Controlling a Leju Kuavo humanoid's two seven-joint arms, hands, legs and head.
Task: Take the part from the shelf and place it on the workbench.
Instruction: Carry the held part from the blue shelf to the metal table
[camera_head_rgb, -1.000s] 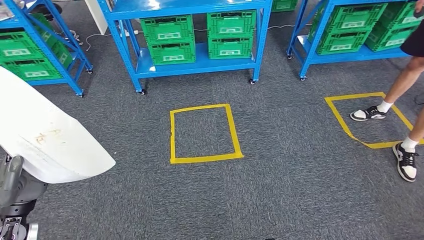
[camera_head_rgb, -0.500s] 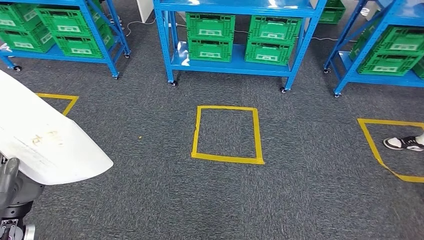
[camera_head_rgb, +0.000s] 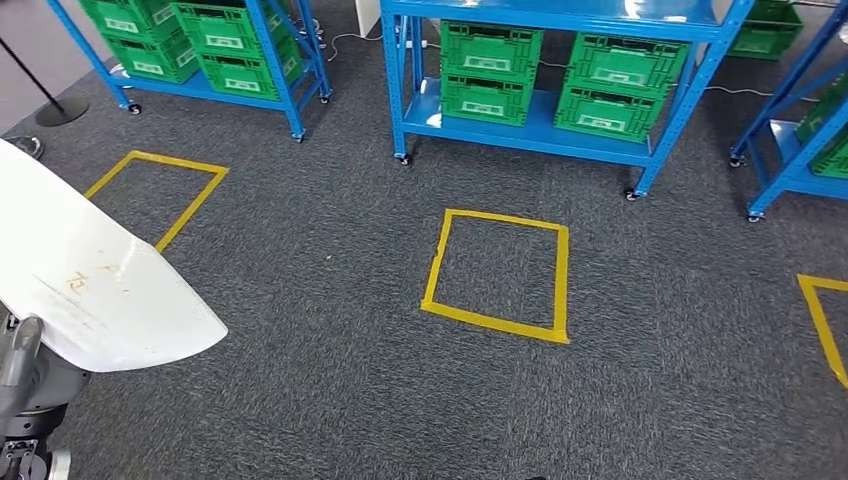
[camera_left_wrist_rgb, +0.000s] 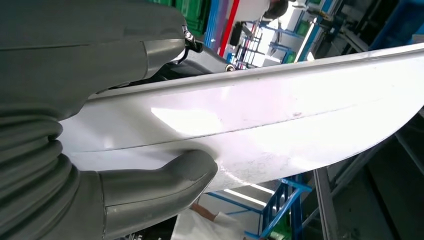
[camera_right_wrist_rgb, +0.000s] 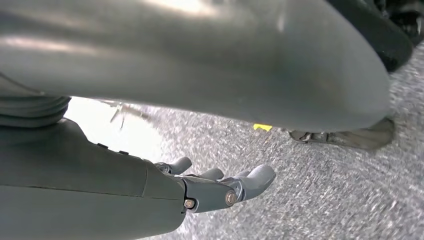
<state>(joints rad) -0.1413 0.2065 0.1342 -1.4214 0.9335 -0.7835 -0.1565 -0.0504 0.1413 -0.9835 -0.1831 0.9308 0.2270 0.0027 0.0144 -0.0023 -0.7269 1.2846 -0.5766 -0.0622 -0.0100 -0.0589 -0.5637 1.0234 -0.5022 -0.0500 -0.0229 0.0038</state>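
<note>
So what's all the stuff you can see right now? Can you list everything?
White part: one, white and curved, at the left of the head view, gripped by the left hand.
Shelves: three or more, blue, along the far side.
Crates: many, green, stacked on the shelves.
Tape squares: three, yellow, on the grey carpet; one is cut off at the right edge.
Black stand: one, far left.
Left hand: grey, gripping the part.
Right hand: grey, hanging over the carpet, holding nothing.
</note>
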